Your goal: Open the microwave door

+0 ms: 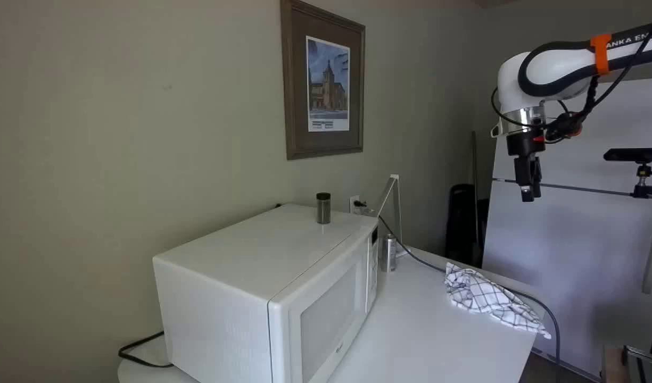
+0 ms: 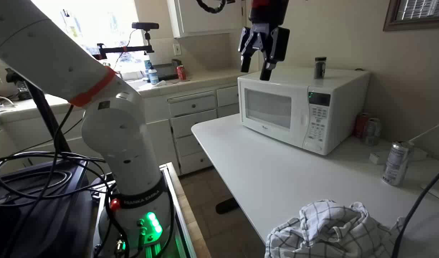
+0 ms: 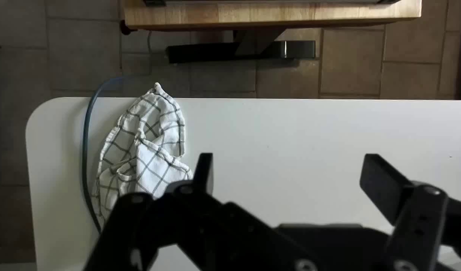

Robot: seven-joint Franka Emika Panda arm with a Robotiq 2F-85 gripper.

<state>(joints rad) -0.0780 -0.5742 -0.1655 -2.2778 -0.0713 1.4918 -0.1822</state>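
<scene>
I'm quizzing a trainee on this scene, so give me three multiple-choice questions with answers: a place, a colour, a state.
1. Relative to the microwave, the dark-capped jar is: A underneath; B inside; C on top.
2. The checked cloth is mostly: A white; B red; C green.
3. The microwave door is: A removed; B shut; C wide open.

1: C, standing there in both exterior views. 2: A, dark lines cross white fabric. 3: B, sitting flush with the body.

The microwave [image 2: 301,109] is coloured white, the claw [image 2: 256,69] black; the white dish towel [image 3: 151,156] is checked in grey.
</scene>
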